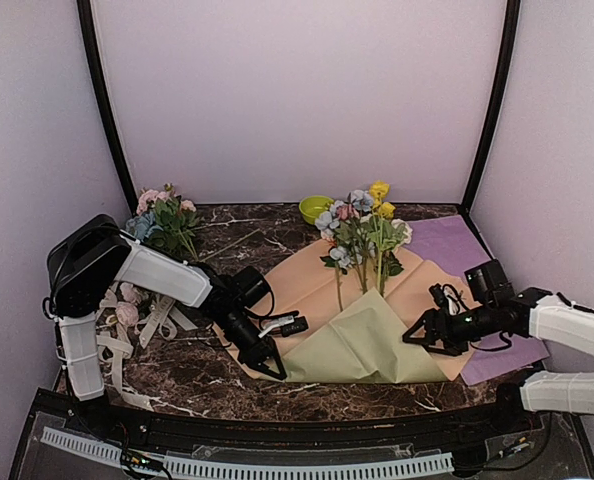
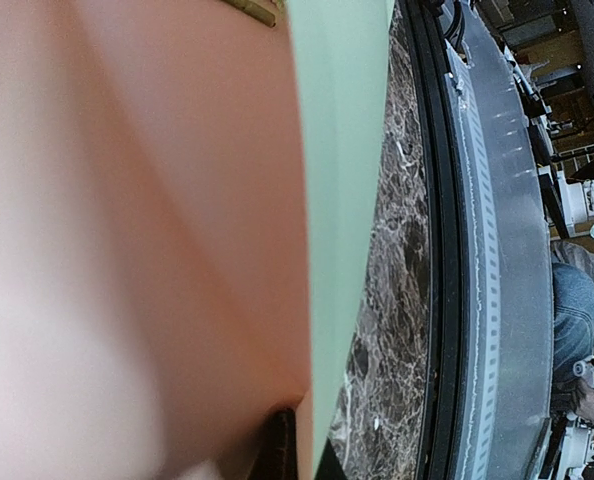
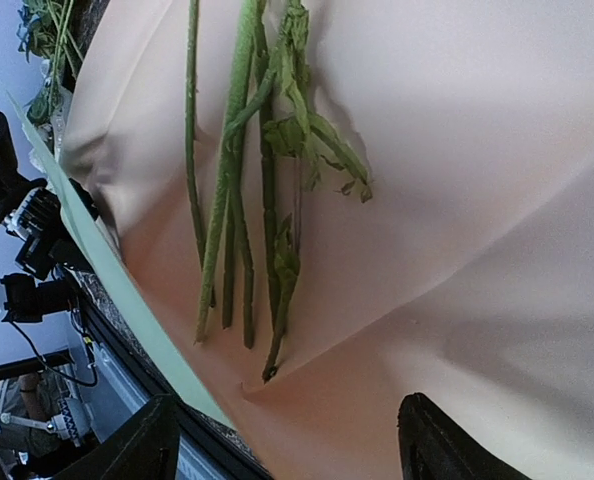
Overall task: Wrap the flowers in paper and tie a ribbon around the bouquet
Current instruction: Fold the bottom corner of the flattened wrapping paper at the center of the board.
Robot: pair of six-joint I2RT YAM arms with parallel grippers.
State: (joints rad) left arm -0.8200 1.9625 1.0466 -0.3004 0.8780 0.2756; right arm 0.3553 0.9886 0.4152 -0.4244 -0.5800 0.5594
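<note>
The flowers (image 1: 362,235) lie on the paper (image 1: 299,285), stems under its green fold; the left gripper (image 1: 271,366) pinches the paper's near-left corner; the right gripper (image 1: 413,338) hangs spread at the right edge, and it should bite only paper, clear of the stems, then fold across snugly.

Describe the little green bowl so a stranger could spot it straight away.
Start at the dark marble table and look to its far edge, by the back wall. Just left of the flower heads lying on the peach paper sits the bowl: small, round, bright lime, the only dish.
</note>
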